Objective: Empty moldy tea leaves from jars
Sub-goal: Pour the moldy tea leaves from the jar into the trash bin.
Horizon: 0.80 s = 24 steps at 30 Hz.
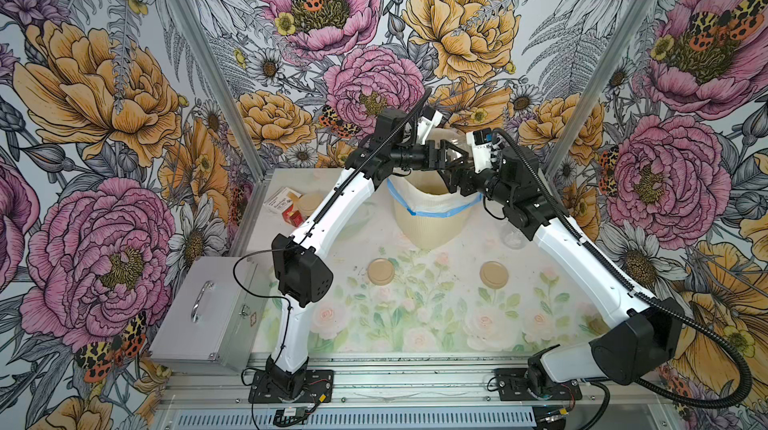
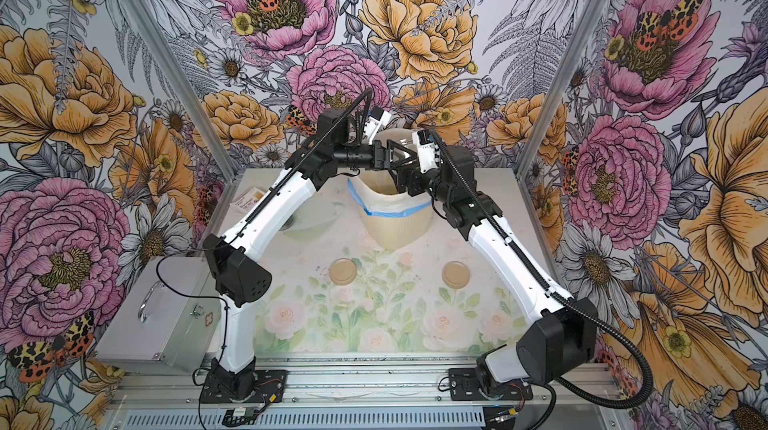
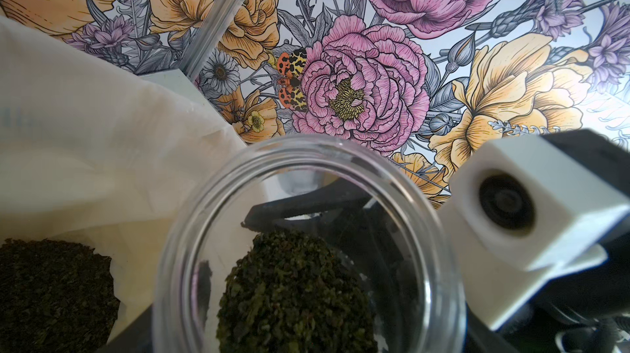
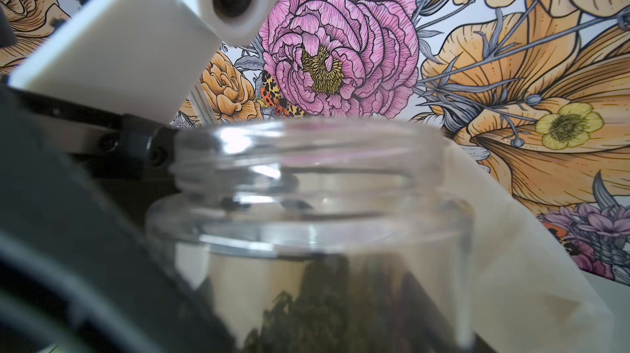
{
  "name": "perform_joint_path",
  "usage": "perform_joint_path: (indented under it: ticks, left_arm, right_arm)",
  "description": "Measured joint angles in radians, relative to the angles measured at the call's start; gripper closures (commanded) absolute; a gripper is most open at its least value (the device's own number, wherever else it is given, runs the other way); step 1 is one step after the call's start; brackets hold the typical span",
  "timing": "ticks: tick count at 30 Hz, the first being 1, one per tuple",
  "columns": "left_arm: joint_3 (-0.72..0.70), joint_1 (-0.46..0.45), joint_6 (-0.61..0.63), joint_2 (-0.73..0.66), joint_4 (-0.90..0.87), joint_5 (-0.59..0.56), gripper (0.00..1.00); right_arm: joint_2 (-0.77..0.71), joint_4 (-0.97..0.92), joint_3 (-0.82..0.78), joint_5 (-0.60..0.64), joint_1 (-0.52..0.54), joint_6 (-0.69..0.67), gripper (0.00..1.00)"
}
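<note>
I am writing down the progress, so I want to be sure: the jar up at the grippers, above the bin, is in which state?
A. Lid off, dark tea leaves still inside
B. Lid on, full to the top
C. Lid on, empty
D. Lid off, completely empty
A: the right wrist view shows the open threaded mouth of the jar with no lid on it, and dark tea leaves still lie inside.

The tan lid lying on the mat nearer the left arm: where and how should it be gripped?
Pinch the lid across its rim, straight down from above. It lies flat on the table, a thin round disc with no knob, so only its edge offers purchase.
</note>
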Motion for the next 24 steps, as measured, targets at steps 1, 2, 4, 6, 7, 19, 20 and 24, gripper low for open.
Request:
perform_joint_path:
  ticks: [1,2,4,6,7,19,20,24]
  left_arm:
    - [0.003,0.0,0.0,0.001,-0.004,0.0,0.32]
    - [0.006,0.0,0.0,0.002,-0.007,0.0,0.34]
    - [0.013,0.0,0.0,0.002,-0.014,0.0,0.38]
    - [0.019,0.0,0.0,0.002,-0.02,-0.001,0.4]
    - [0.022,0.0,0.0,0.002,-0.024,-0.002,0.41]
    - [0.077,0.004,-0.078,0.005,-0.048,-0.009,0.43]
    - [0.079,0.005,-0.092,0.005,-0.048,-0.009,0.43]
    - [0.082,0.005,-0.149,0.005,-0.058,-0.009,0.43]
  right_arm:
    - [0.0,0.0,0.0,-0.004,-0.002,0.0,0.47]
    - [0.0,0.0,0.0,-0.006,-0.003,-0.001,0.46]
    - [0.0,0.001,0.0,-0.011,-0.003,-0.006,0.44]
    - [0.0,0.002,0.002,-0.014,-0.003,-0.008,0.41]
    - [0.0,0.002,0.003,-0.015,-0.004,-0.009,0.38]
    - [-0.015,0.083,-0.005,-0.023,-0.004,-0.014,0.0]
    - [-0.024,0.102,-0.014,-0.023,-0.004,-0.014,0.0]
    - [-0.053,0.163,-0.05,-0.022,-0.004,-0.014,0.0]
